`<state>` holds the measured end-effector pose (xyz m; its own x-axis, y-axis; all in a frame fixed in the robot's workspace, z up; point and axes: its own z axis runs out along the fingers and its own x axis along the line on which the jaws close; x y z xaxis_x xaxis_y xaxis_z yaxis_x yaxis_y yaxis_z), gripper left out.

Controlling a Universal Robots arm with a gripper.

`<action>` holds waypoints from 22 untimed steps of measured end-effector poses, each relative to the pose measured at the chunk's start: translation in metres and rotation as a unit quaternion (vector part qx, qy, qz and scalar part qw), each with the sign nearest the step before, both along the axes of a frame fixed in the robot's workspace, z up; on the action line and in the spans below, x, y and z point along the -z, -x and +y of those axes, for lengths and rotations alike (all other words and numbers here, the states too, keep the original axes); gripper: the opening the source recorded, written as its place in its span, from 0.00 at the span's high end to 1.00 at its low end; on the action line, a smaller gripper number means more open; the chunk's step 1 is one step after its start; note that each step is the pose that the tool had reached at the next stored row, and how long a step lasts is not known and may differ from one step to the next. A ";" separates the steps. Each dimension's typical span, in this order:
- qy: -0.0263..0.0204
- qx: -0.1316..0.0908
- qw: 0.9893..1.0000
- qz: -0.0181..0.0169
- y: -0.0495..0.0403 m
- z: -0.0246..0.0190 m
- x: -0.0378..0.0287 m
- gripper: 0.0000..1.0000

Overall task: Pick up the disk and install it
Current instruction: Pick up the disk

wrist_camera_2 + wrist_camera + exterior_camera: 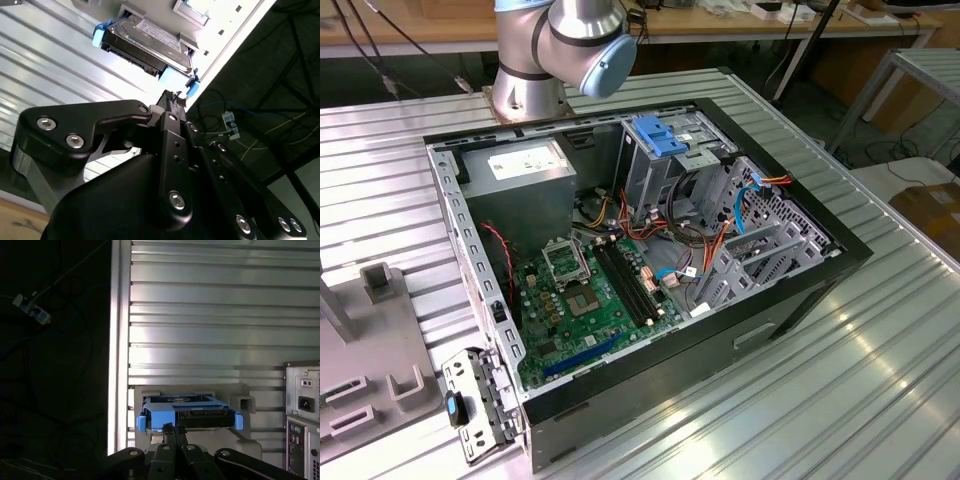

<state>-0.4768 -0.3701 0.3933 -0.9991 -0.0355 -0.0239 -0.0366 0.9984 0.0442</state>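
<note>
The disk (187, 412) is a flat dark drive in a bright blue rail frame. It rests in a light grey holder (240, 402) on the ribbed metal table. In the second wrist view the disk's (145, 42) white label faces up. My gripper (170, 428) hovers just in front of the disk's near edge, apart from it, with its fingertips pressed together and nothing between them. In the second wrist view the gripper (172, 95) points at the disk's blue corner. The open computer case (820, 290) lies on its side in the exterior view, with a grey drive cage and blue latch (665, 135) inside.
The arm's base (560, 50) stands behind the case. Inside the case are a power-supply box (525, 165), a green motherboard (590, 300) and loose cables. The case's rear panel (302, 405) stands beside the holder. The table edge (117, 340) drops to a dark floor.
</note>
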 end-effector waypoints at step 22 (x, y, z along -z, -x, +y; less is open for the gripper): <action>0.000 -0.266 0.964 0.000 0.0000 -0.0012 0.0007 0.89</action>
<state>-0.4769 -0.3713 0.3926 -0.8393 -0.5431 -0.0240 -0.5436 0.8382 0.0441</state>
